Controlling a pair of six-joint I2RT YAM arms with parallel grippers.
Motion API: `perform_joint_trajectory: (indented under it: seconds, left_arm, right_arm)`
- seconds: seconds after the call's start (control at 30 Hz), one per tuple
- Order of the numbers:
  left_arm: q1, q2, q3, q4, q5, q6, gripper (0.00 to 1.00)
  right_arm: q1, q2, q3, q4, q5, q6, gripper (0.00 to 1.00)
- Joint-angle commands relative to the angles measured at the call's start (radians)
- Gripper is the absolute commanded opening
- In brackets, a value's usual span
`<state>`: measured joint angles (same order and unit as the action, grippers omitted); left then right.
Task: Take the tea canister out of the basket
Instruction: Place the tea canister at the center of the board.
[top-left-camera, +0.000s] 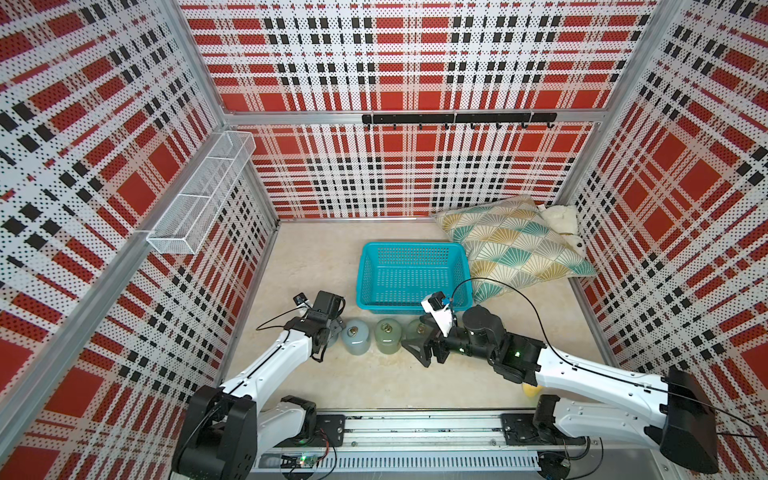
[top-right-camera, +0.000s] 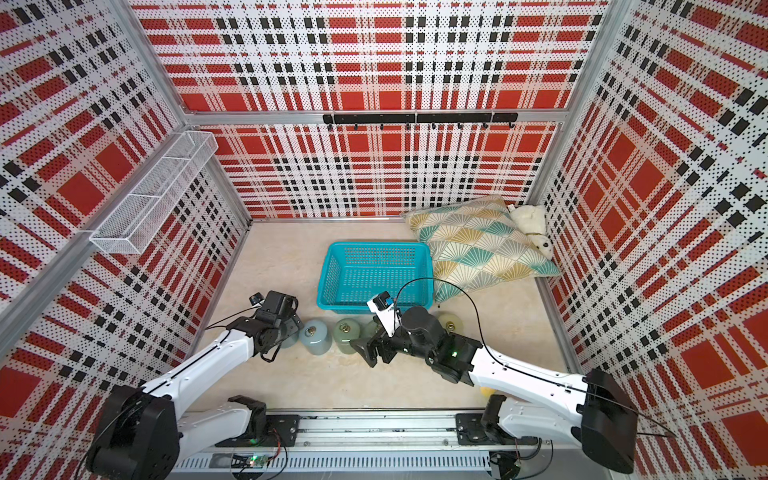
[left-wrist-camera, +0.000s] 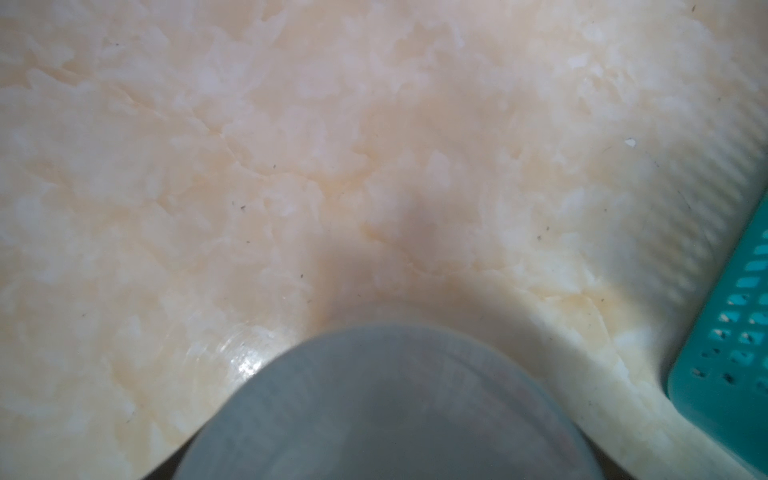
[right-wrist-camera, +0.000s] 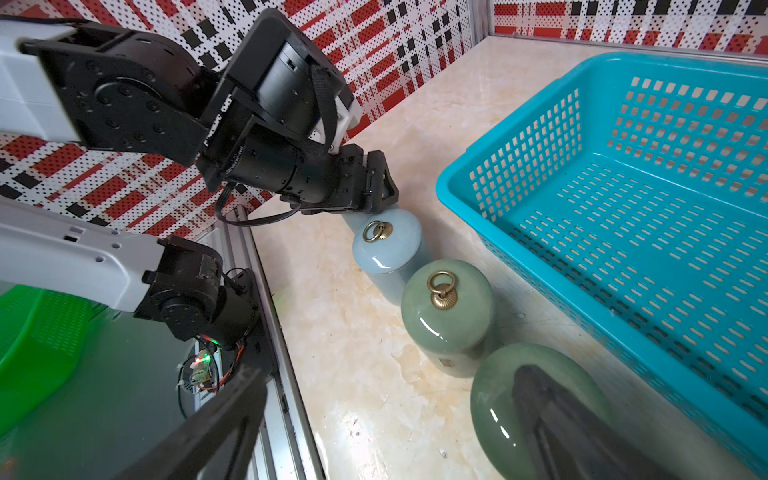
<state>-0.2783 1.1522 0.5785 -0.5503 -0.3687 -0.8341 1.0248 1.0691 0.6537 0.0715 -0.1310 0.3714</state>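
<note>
The turquoise basket (top-left-camera: 411, 246) (top-right-camera: 378, 245) (right-wrist-camera: 623, 199) stands in mid-table with nothing in it. Several tea canisters stand in a row on the table in front of it. My left gripper (top-left-camera: 332, 332) (top-right-camera: 291, 328) is shut on the leftmost, grey-blue tea canister (left-wrist-camera: 395, 415), which fills the space between its jaws. Beside it stand a pale blue canister (top-left-camera: 356, 340) (right-wrist-camera: 386, 249) and a green one (top-left-camera: 388, 337) (right-wrist-camera: 446, 311). My right gripper (top-left-camera: 415, 334) (right-wrist-camera: 392, 374) is wide open, one finger lying over a third green canister (right-wrist-camera: 494, 399). Another canister (top-right-camera: 449, 322) shows beyond the right wrist.
A patterned pillow (top-left-camera: 515, 245) and a white plush toy (top-left-camera: 561, 220) lie at the back right, the pillow touching the basket's corner. A white wire rack (top-left-camera: 199, 195) hangs on the left wall and a black hook rail (top-left-camera: 457, 118) on the back wall. Something yellow (top-left-camera: 530, 390) lies under the right arm.
</note>
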Motion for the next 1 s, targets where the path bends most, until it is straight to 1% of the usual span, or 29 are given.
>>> perform_joint_trajectory:
  seconds: [0.0,0.33,0.53,0.67,0.7,0.83,0.97]
  left_arm:
    - [-0.01,-0.006,-0.004,0.047,-0.045,-0.01,0.75]
    - [-0.013,0.036,-0.011,0.052,-0.065,-0.015,0.75]
    - [0.022,0.067,-0.023,0.077,-0.037,-0.002,0.76]
    - [0.023,0.084,-0.02,0.076,-0.033,0.003,0.76]
    - [0.055,0.087,-0.02,0.079,-0.029,0.004,0.76]
    - [0.057,0.102,-0.02,0.084,-0.021,0.009,0.76]
    - [0.055,0.105,-0.019,0.083,-0.017,0.01,0.81]
  right_arm:
    - [0.01,-0.044,-0.026,0.066,-0.002,-0.017,1.0]
    - [0.014,-0.004,0.001,0.039,-0.019,-0.016,1.0]
    - [0.015,0.002,0.004,0.032,-0.016,-0.019,1.0]
    - [0.015,0.006,0.007,0.028,-0.015,-0.019,1.0]
    - [0.015,0.007,0.009,0.027,-0.015,-0.02,1.0]
    - [0.017,0.012,0.012,0.022,-0.015,-0.02,1.0]
    - [0.016,0.014,0.014,0.019,-0.012,-0.021,1.0]
